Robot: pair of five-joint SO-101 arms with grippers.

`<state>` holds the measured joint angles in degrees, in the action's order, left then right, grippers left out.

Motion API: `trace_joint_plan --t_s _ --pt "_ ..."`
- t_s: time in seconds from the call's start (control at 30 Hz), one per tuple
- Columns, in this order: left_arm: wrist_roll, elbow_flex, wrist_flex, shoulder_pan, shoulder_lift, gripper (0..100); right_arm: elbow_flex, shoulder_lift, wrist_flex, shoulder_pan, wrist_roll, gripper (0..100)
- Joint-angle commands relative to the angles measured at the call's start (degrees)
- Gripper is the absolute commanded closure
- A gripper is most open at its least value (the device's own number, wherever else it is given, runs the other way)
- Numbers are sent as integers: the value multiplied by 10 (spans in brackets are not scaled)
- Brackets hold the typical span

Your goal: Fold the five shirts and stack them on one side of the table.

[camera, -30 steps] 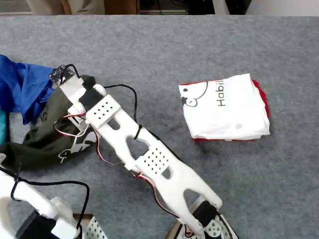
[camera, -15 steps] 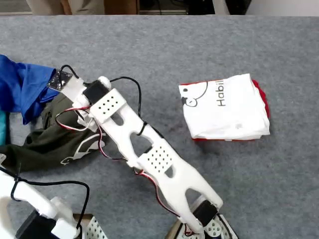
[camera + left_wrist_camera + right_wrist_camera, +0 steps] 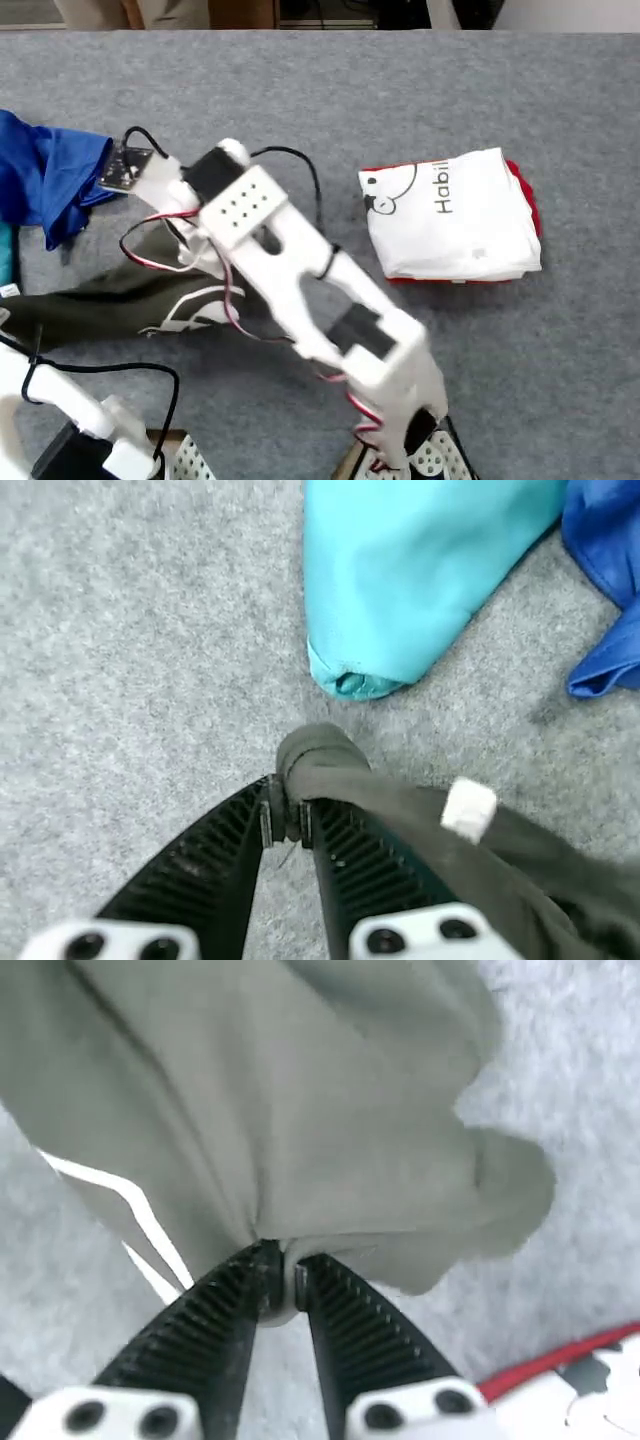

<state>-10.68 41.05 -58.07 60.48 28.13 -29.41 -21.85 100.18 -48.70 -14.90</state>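
The left gripper (image 3: 285,818) is clamped on a bunched corner of the dark green shirt (image 3: 100,302); the right gripper (image 3: 282,1282) pinches its fold, near the table's (image 3: 400,90) left edge.

High view: blue shirt (image 3: 45,185) and teal shirt (image 3: 4,255) are cut off at frame's L edge; red shirt (image 3: 530,205) is mostly hidden under white shirt (image 3: 455,215). Right arm (image 3: 290,260) is blurred, covers pt. of dark shirt (image 3: 90,300); its base is cut off.

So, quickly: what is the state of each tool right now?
Left tool: closed, holding the dark shirt.
Right tool: closed, holding the same dark shirt.
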Motion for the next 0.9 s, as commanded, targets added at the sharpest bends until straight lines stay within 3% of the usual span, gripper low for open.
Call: trace_joint_plan --t_s 0.0,0.23,0.43,0.6,0.7,0.87 --pt "-5 -3 10 0 16 982 116 148 -34 24 -32 997" --pt "-18 -2 9 -38 16 982 364 385 -163 29 -76 996" --pt "-9 -3 10 -75 14 982 458 364 -287 22 -90 970" --pt "26 -3 52 -90 13 982 413 297 -313 29 -44 756" --pt "26 -7 72 -89 13 982 337 290 -272 63 -73 668" --pt "24 -8 77 -85 13 982 223 278 -247 155 -55 646"
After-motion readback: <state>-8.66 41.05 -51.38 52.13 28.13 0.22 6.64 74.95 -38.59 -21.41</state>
